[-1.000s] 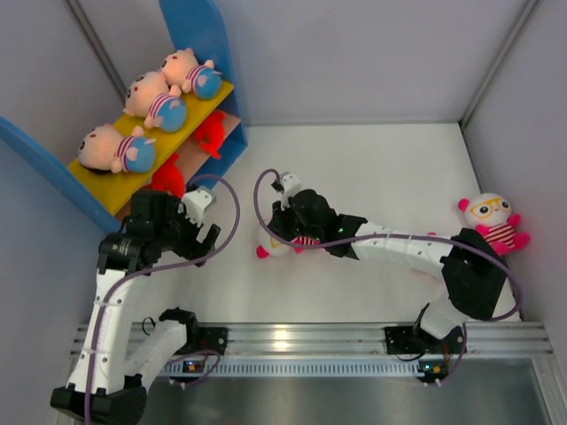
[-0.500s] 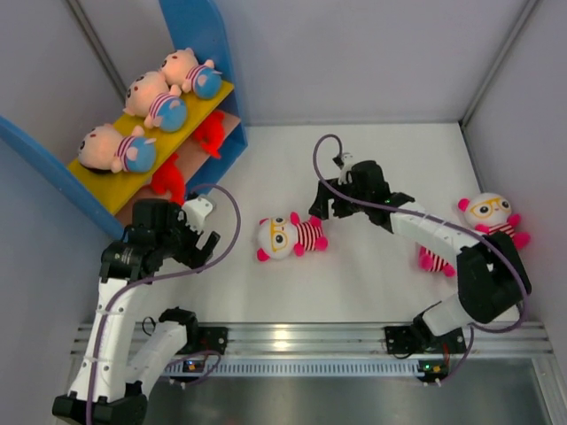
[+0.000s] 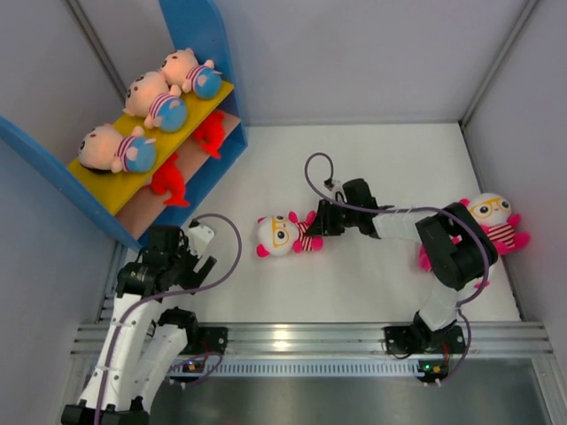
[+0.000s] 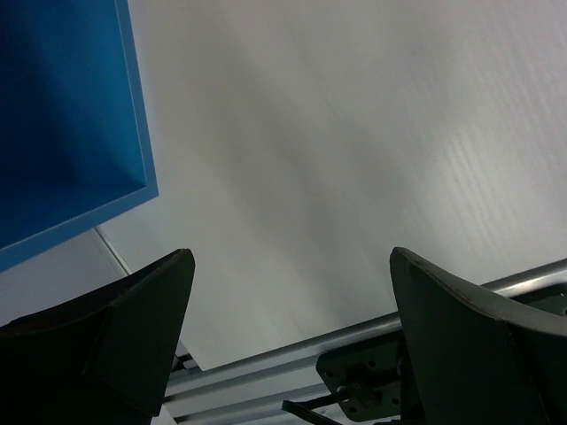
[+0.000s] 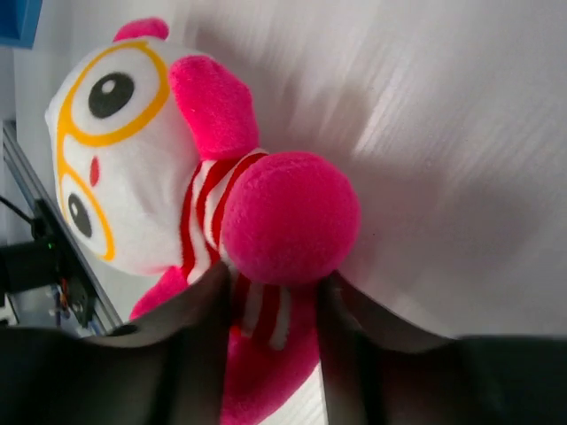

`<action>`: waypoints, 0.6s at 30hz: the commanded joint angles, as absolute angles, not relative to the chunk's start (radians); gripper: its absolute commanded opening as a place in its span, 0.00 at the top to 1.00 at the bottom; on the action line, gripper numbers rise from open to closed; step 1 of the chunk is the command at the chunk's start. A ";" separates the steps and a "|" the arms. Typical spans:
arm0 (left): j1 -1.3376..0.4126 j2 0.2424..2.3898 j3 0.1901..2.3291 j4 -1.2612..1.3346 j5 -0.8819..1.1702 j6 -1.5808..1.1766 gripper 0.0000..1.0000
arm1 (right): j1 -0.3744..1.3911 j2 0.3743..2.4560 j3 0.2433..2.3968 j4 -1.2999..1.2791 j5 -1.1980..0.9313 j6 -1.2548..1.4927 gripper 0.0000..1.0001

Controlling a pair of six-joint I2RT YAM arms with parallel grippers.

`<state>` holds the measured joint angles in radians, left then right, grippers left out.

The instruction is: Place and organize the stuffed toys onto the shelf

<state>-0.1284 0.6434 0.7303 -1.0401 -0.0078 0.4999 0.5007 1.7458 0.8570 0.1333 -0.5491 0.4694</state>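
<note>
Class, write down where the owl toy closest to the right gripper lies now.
In the top view the owl lies mid-table, just left of centre, right of the shelf, with the right gripper at its feet.

Left arm (image 3: 120, 341): rises from its base at 7 o'clock in the top view, folded close, with the wrist just above the base.
Left gripper (image 3: 202, 252): points toward 1 o'clock. The jaws are spread wide with nothing between them, and the wrist view shows its dark fingers (image 4: 133, 332) far apart.
Right arm (image 3: 403, 223): climbs from its base at 5 o'clock to an elbow at 3 o'clock, forearm stretched low toward 9 o'clock.
Right gripper (image 3: 317, 223): points to 9 o'clock near the centre. The jaws are drawn narrow, pressing both sides of the white owl (image 5: 133, 177) at its striped body.
</note>
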 commanded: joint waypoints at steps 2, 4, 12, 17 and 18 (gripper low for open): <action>-0.123 0.612 0.651 -0.919 -0.156 0.436 0.02 | 0.491 1.726 0.819 0.325 -0.600 0.590 0.94; -0.123 0.598 0.635 -0.908 -0.214 0.410 0.02 | 0.491 1.706 0.837 0.344 -0.595 0.624 1.00; -0.068 0.505 0.589 -0.859 -0.288 0.373 0.02 | 0.561 1.854 1.140 0.451 -0.389 0.922 1.00; -0.061 0.506 0.586 -0.857 -0.258 0.383 0.02 | 0.629 2.130 1.498 0.290 -0.273 0.972 1.00; -0.061 0.503 0.586 -0.854 -0.256 0.385 0.02 | 0.647 2.169 1.620 0.261 -0.232 0.977 1.00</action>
<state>-0.0681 0.5049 0.5941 -0.9134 -0.2550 0.4042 0.5900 2.0735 1.4136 0.3225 -0.3531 0.9100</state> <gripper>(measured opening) 0.984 0.039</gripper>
